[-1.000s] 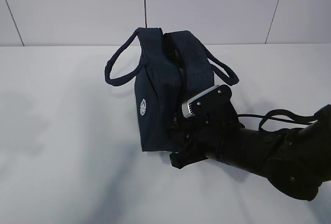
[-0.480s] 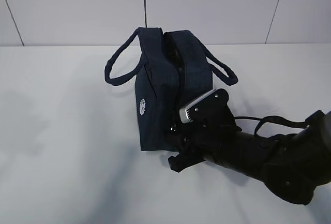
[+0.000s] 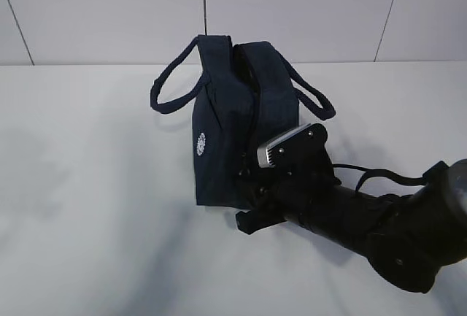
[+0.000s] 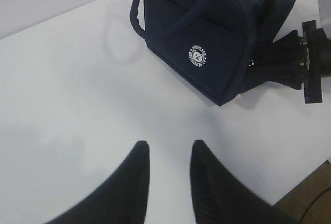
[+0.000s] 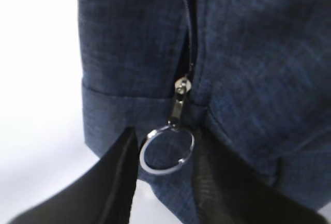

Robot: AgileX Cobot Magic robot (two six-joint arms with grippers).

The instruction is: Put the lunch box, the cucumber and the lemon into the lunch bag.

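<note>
The dark navy lunch bag (image 3: 222, 122) stands on the white table, its zipper end towards my right arm. My right gripper (image 3: 246, 185) is at that end, low on the bag. In the right wrist view the silver ring pull (image 5: 160, 172) hangs from the zipper slider (image 5: 181, 87) between the fingers of the gripper (image 5: 165, 133), which touch it on each side. My left gripper (image 4: 169, 145) hovers open and empty over bare table, well short of the bag (image 4: 207, 32). The lunch box, cucumber and lemon are out of view.
The bag's two loop handles (image 3: 171, 90) stick out to either side. A grey tiled wall (image 3: 292, 9) runs behind the table. White tabletop (image 3: 95, 206) lies to the left and front of the bag. A table edge (image 4: 305, 195) shows at the lower right of the left wrist view.
The right arm has kept nearly the same place at the bag's end. The bag's top has nudged slightly to the right. The left gripper's place is not shown earlier.
</note>
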